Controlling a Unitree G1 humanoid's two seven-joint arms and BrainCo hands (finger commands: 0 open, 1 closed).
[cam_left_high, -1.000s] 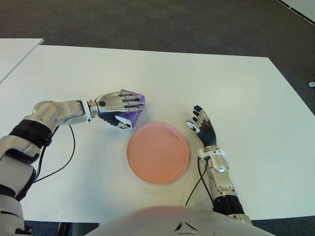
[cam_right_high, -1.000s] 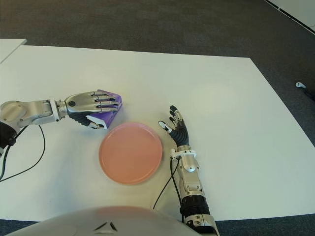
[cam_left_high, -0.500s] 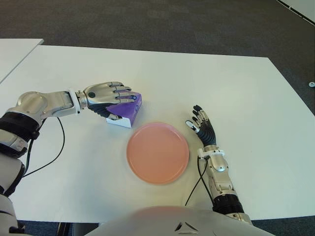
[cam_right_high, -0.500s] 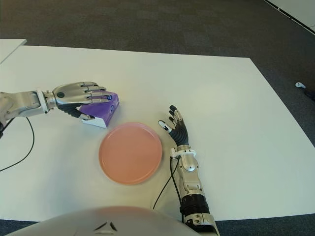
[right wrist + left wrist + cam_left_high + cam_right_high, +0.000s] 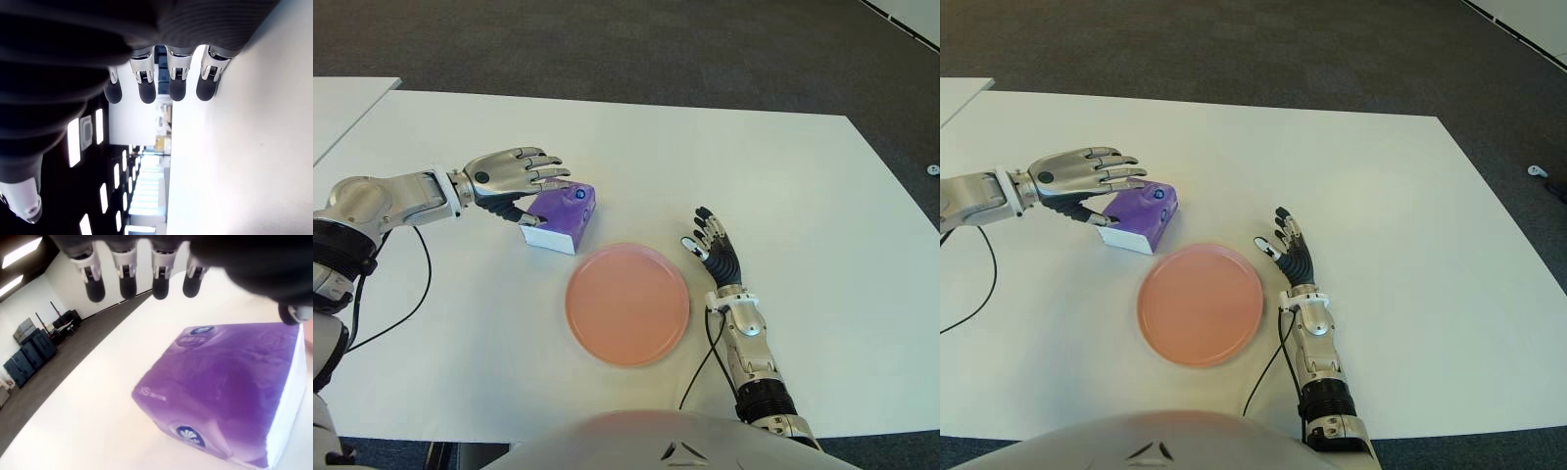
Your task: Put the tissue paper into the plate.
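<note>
On the white worktop (image 5: pixel 783 166), the left robot hand (image 5: pixel 514 174) hovers, fingers spread and empty, over the purple tissue pack (image 5: pixel 561 215) beside the pink plate (image 5: pixel 627 305), drawing up and away from the pack; the right robot hand (image 5: pixel 718 257) is idle, fingers extended.

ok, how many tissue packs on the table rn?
1. The purple tissue pack lies on the white table, just beyond the pink plate's left edge, under the open left hand. Right hand shows right of the plate. None looks hidden.
</note>
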